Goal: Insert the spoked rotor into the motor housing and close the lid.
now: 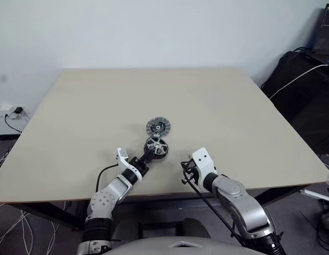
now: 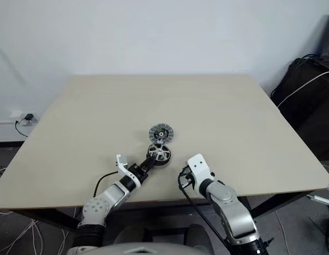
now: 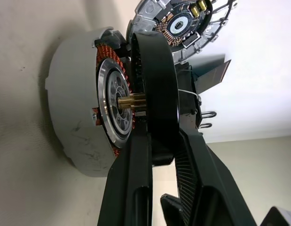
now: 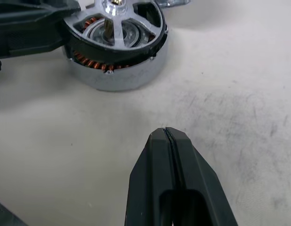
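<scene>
The spoked rotor (image 1: 157,144) sits on top of the motor housing (image 4: 118,75), near the table's middle front. Copper windings (image 4: 89,60) still show in the gap under the rotor's dark rim. My left gripper (image 1: 148,155) reaches in from the near left and is shut on the rotor's rim (image 3: 154,84). A brass shaft (image 3: 131,100) runs from the rotor into the housing (image 3: 70,113). The lid (image 1: 158,127) lies flat just beyond them, ribbed face up. My right gripper (image 4: 166,134) is shut on nothing, hovering over bare table a little to the right of the housing.
The beige table (image 1: 233,117) has free room on every side of the parts. Black bags and equipment (image 1: 305,90) stand off the table's right edge. Cables on the floor and a socket on the wall are at the far left.
</scene>
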